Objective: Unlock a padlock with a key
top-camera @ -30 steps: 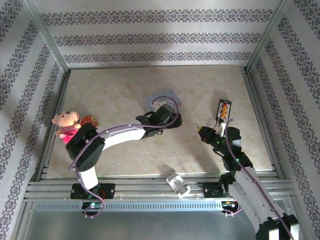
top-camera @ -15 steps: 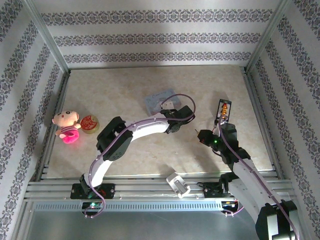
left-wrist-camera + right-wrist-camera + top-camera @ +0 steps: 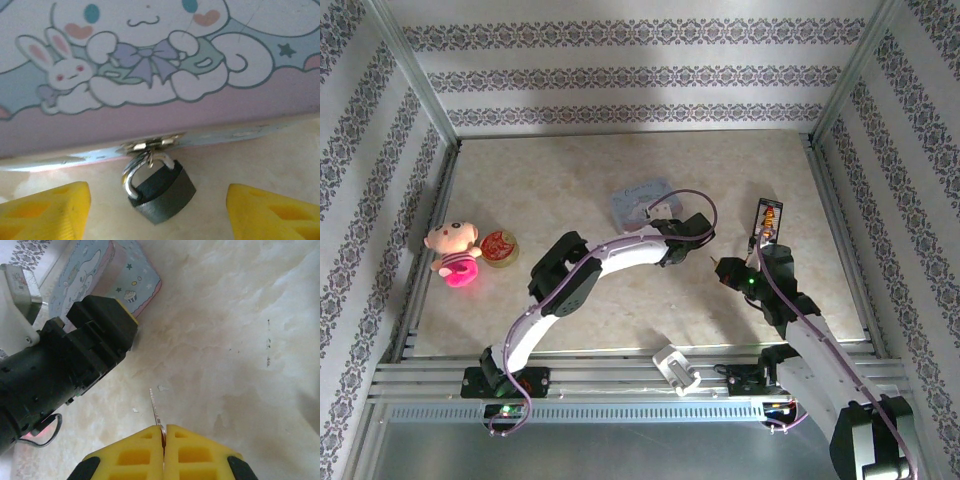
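Lying on the worktop (image 3: pixel 570 170) right against the front wall of the tin (image 3: pixel 150 60) is one padlock (image 3: pixel 159 192), its shackle hooked through the tin's small metal hasp. There is also one key (image 3: pixel 155 407), and it is well apart from the lock. The padlock has a stubby black body, tilted with its lower end to the right, and a bright silvery shackle curving up on its left side. The key is a thin brownish sliver of metal with its tip pointing away from the fingers that hold it.

The left end effector (image 3: pixel 160 212) sits low in front of the lock with its two yellow fingers spread wide, one on each side of the padlock and touching neither it nor the tin. The right end effector (image 3: pixel 163 432) has its yellow fingers pressed together, pinching the key by its base above bare worktop.

The tin is pale blue and pink, printed with a white cartoon dog and a rabbit. Elsewhere on the worktop are one plush doll (image 3: pixel 453 250) beside one round red disc (image 3: pixel 500 248), one dark card (image 3: pixel 766 222), and one white boxy piece (image 3: pixel 676 368) on the near rails. The worktop is beige and marbled, framed in aluminium, and closed in by walls with floral stripes.
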Motion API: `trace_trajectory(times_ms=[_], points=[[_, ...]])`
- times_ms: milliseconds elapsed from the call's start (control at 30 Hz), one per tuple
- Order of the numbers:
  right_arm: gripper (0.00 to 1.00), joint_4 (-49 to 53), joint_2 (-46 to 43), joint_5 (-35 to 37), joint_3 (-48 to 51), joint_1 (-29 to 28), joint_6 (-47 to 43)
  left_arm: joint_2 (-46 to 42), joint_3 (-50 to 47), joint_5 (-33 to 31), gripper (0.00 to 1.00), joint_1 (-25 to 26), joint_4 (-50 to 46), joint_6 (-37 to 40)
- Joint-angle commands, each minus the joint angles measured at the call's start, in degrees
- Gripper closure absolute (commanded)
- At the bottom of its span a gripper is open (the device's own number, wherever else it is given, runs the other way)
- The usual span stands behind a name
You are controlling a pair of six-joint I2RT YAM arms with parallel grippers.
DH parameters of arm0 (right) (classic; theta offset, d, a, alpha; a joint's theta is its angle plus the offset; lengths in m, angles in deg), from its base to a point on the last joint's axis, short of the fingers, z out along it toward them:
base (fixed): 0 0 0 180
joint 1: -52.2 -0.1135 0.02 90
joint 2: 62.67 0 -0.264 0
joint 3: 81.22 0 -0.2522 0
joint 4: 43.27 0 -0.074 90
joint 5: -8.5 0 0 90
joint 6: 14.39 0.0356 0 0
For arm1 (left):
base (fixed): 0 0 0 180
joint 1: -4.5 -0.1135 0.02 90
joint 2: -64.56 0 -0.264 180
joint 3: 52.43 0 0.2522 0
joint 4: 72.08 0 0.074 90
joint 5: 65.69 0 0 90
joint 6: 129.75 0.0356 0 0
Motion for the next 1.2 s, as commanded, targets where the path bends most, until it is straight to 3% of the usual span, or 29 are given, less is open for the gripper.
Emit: trace_trajectory(times_ms=[0, 400, 733, 800, 1033, 1167], points=[[1.0, -1.8, 1.0, -1.1, -1.3, 0.3, -0.9, 1.9, 2.4, -1.5, 0.3, -1.0, -3.3, 0.8], [1.0, -4.9, 2.9, -2.1, -0.9, 0.4, 0.3, 6.2, 7.4, -1.7, 0.31, -3.2, -7.1, 0.4], [1.0, -6.8, 5.1, -2.5, -1.3, 0.5, 0.7, 7.1, 9.2, -3.1, 0.41, -3.8, -9.0, -0.9], [1.0, -7.3, 5.3, -2.5, -1.0, 0.5, 0.9, 7.2, 9.0, -2.6, 0.48, -3.9, -8.3, -0.8], [1.0, -8.2, 5.3, -2.6, 0.1, 0.4, 1.5, 7.2, 7.2, -0.7, 0.56, -3.9, -4.7, 0.1], [1.0, -8.2, 4.9, -2.4, 0.3, 0.4, 1.5, 6.7, 7.1, 0.3, 0.72, -4.0, -4.3, 0.4]])
